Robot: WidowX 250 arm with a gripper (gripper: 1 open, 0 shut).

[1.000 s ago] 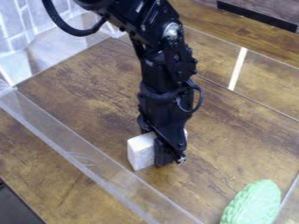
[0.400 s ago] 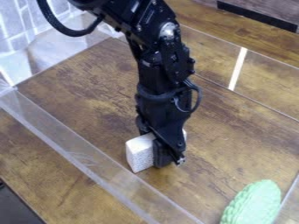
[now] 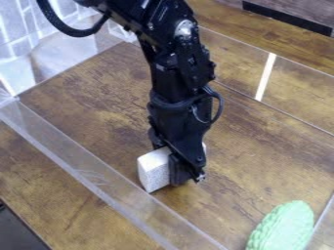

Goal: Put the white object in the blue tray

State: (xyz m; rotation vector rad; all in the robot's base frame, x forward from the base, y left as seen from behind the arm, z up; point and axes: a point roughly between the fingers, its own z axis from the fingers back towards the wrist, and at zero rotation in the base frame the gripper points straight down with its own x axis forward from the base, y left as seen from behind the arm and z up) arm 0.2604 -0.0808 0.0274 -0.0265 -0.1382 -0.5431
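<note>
Shifted slightly left versus a second ago: arm, gripper (image 3: 179,166) and white object (image 3: 156,171) together. Pointing straight down, jaws clamped shut on white object, block low against wooden table (image 3: 78,107), lift-off not discernible. Just inside clear acrylic wall (image 3: 78,166). Bumpy green thing (image 3: 284,229) lying well apart, lower right.

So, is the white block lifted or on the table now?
On the table: the white block rests on the wooden table, jaws down around it.
</note>
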